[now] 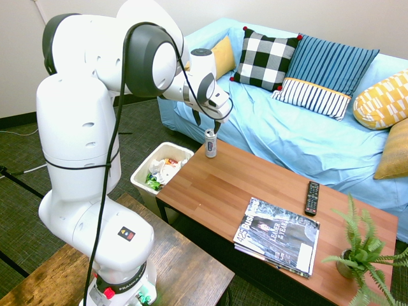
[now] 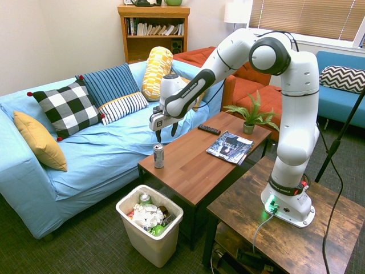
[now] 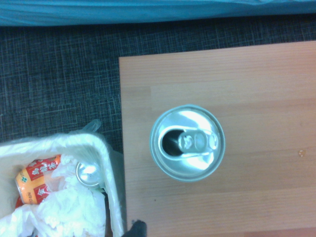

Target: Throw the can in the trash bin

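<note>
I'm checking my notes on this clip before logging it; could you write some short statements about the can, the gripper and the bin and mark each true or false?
1. The can stands upright on the wooden coffee table. True.
2. The gripper is shut on the can. False: its fingers are open and it hangs above the can, apart from it.
3. The can's tab end has been opened. True: the wrist view shows a dark opening in the top.
4. The trash bin sits on the table. False: it stands on the floor beside the table's end.
5. The trash bin is empty. False: it holds crumpled paper and other cans.
</note>
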You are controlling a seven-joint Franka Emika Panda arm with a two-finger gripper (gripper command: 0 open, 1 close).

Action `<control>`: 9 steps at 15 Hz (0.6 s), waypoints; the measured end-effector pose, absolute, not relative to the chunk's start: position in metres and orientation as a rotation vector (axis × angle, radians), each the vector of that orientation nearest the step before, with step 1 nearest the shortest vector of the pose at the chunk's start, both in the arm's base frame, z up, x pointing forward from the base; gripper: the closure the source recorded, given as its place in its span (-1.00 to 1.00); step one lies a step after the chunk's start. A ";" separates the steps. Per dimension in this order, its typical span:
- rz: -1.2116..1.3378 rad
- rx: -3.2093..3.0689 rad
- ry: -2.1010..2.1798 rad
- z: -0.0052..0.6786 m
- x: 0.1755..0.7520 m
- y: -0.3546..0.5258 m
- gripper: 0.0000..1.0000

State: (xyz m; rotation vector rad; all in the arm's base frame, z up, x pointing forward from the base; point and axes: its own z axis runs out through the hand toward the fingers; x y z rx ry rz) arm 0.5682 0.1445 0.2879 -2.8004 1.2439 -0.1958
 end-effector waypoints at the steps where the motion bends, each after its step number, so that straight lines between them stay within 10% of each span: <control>1: -0.191 -2.803 1.254 0.280 0.574 0.148 -1.00; 9: -0.152 -2.823 1.283 0.232 0.607 0.157 -1.00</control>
